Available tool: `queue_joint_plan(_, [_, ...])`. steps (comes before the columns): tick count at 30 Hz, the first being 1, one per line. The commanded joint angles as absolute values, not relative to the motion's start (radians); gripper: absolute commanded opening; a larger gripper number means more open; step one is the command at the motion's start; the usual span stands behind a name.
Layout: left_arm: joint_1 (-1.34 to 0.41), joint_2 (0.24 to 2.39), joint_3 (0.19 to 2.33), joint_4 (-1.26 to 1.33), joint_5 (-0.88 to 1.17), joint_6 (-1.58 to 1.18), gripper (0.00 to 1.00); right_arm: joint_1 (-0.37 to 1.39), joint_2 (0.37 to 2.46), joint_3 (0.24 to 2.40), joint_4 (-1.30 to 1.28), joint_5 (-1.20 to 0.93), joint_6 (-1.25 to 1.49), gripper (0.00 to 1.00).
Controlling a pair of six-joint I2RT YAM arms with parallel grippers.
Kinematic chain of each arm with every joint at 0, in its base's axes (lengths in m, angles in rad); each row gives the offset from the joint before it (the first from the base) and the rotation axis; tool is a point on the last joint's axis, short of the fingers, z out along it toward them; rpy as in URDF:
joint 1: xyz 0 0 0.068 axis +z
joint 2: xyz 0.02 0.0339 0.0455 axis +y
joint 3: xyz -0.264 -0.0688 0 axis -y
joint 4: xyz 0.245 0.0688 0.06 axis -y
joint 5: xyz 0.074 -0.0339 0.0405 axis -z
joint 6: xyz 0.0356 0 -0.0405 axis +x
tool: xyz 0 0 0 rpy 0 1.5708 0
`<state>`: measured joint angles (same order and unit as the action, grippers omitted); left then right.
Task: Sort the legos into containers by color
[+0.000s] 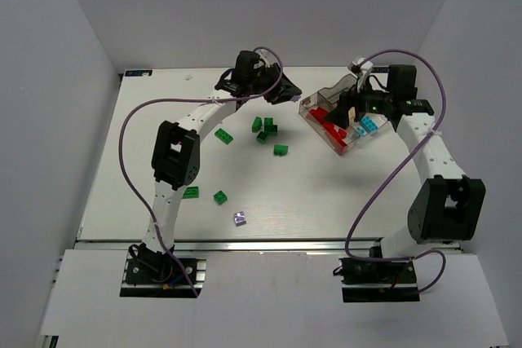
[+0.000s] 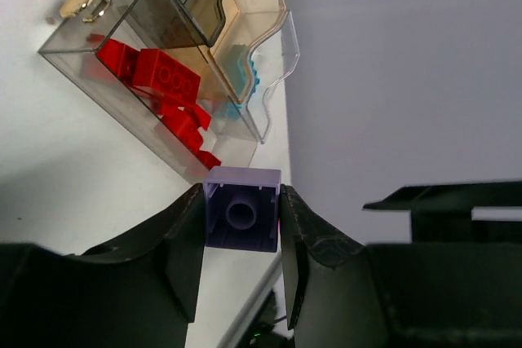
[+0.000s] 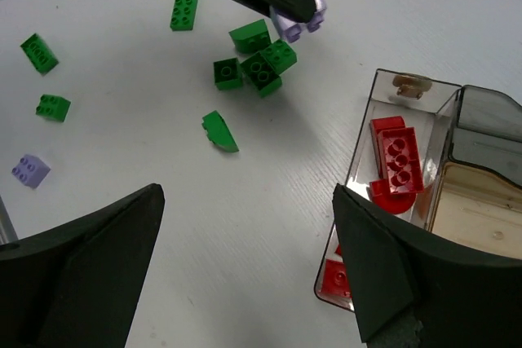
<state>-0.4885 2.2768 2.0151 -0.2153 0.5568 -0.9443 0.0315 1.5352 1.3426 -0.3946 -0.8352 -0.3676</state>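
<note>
**Purple brick pinched at the tray's edge; eight greens loose**

Count, table surface:
- green bricks (image 3: pixel 261 72): eight. Four are bunched, touching or nearly so, mid-table. One wedge-shaped green (image 3: pixel 220 130) sits just beside that bunch. Three more lie scattered well apart toward the left and near side.
- loose purple brick (image 1: pixel 240 218): one, alone near the table's near edge.

Count, in the air:
- held purple brick (image 2: pixel 242 201): one, underside tube facing the wrist camera. The left gripper (image 1: pixel 284 91) pinches it on two opposite sides, pads flat against it. It hangs above the table just left of the tray, toward the far edge.

Count, in the tray (image 1: pixel 312 105) (clear smoky plastic, several compartments, far right of the table):
- red bricks (image 3: pixel 398 156): piled in one long compartment, at least four; the overlap hides the exact number. A curved red piece (image 3: pixel 391 199) lies among them.
- cyan-blue bricks (image 1: pixel 367 126): in the neighbouring compartment, partly behind a smoky wall; number uncertain.

The right gripper (image 3: pixel 247 193) has its fingers spread wide with nothing between them. It hangs over the tray.

Obstructions: the right wrist covers part of the tray from overhead. From the right wrist view, the left gripper's dark fingers overhang the green bunch. A brass-coloured latch (image 2: pixel 86 2) sits on the tray's end wall. A purple cable (image 1: pixel 130 132) loops beside each arm.
</note>
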Motion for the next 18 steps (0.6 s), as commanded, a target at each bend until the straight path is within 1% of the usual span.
queue_joint_plan(1, [-0.506,2.234,2.031,-0.158,0.526,-1.128,0.0,0.032,1.477,1.289,-0.193,-0.884,-0.344,0.89])
queue_joint_plan(2, [-0.506,2.226,2.031,-0.155,0.505,-1.158,0.0,0.032,1.482,1.287,-0.184,-0.876,-0.319,0.88])
queue_joint_plan(4, [-0.515,2.185,1.959,-0.094,0.453,-1.254,0.0,0.044,1.496,1.29,-0.157,-0.85,-0.252,0.86])
queue_joint_plan(5, [-0.526,2.168,1.932,-0.077,0.43,-1.29,0.0,0.052,1.497,1.286,-0.123,-0.824,-0.167,0.83])
queue_joint_plan(7, [-0.535,2.138,1.872,-0.087,0.344,-1.371,0.0,0.095,1.506,1.281,-0.115,-0.715,-0.094,0.82])
queue_joint_plan(9, [-0.546,2.108,1.868,-0.187,0.287,-1.41,0.0,0.129,1.516,1.284,-0.097,-0.639,-0.008,0.82])
queue_joint_plan(11, [-0.555,2.091,1.865,-0.225,0.221,-1.453,0.0,0.156,1.52,1.293,-0.087,-0.597,0.06,0.84])
queue_joint_plan(12, [-0.564,2.071,1.856,-0.238,0.207,-1.465,0.0,0.167,1.522,1.295,-0.08,-0.56,0.105,0.86])
queue_joint_plan(15, [-0.574,2.048,1.856,-0.256,0.161,-1.493,0.0,0.21,1.542,1.315,-0.083,-0.511,0.141,0.89])
queue_joint_plan(18, [-0.574,2.045,1.858,-0.262,0.158,-1.511,0.0,0.23,1.577,1.35,-0.118,-0.457,0.179,0.89])
